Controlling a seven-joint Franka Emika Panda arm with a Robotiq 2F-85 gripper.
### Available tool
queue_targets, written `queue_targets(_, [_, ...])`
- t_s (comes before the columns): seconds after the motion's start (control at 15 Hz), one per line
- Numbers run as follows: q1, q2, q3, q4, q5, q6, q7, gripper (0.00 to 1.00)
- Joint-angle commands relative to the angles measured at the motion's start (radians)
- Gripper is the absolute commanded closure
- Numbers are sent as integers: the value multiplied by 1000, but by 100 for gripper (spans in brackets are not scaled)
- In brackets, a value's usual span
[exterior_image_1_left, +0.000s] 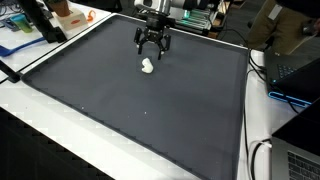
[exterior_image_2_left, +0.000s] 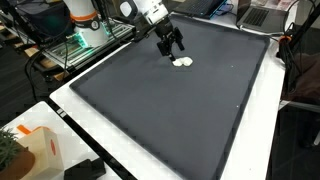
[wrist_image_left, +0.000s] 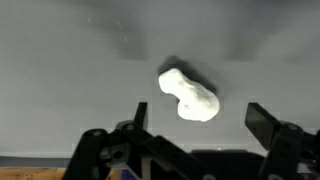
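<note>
A small white lumpy object (wrist_image_left: 188, 94) lies on the dark grey mat (wrist_image_left: 60, 60). In both exterior views it shows as a white blob (exterior_image_1_left: 148, 65) (exterior_image_2_left: 183, 62) near the mat's far part. My gripper (exterior_image_1_left: 152, 48) (exterior_image_2_left: 175, 48) hangs just above it, open, with nothing between its fingers. In the wrist view the gripper (wrist_image_left: 200, 118) comes in from the bottom, its two dark fingertips standing apart on either side below the white object, not touching it.
The mat (exterior_image_1_left: 140, 110) covers a white table (exterior_image_1_left: 40, 140). A tan box (exterior_image_1_left: 70, 14) and clutter stand beyond the mat's far corner. A tan box (exterior_image_2_left: 30, 150) sits at a near table corner. Cables and a laptop (exterior_image_1_left: 295, 70) lie beside the mat's edge.
</note>
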Motion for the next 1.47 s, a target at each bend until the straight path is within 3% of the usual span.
queue_targets(0.0, [7,-41,-4,-13,5,-6,22,0])
queue_targets(0.47, [70,-145,-31,-16,140,-140,-33,0])
queue_targets(0.53, [89,-168,-41,-17,187,-205,-46,0])
queue_targets(0.6, [48,-111,-16,4,123,-117,-16,0])
queue_targets(0.87, [72,-145,-27,3,163,-179,-28,0])
queue_targets(1.4, [190,-180,-153,93,257,-412,-116,0])
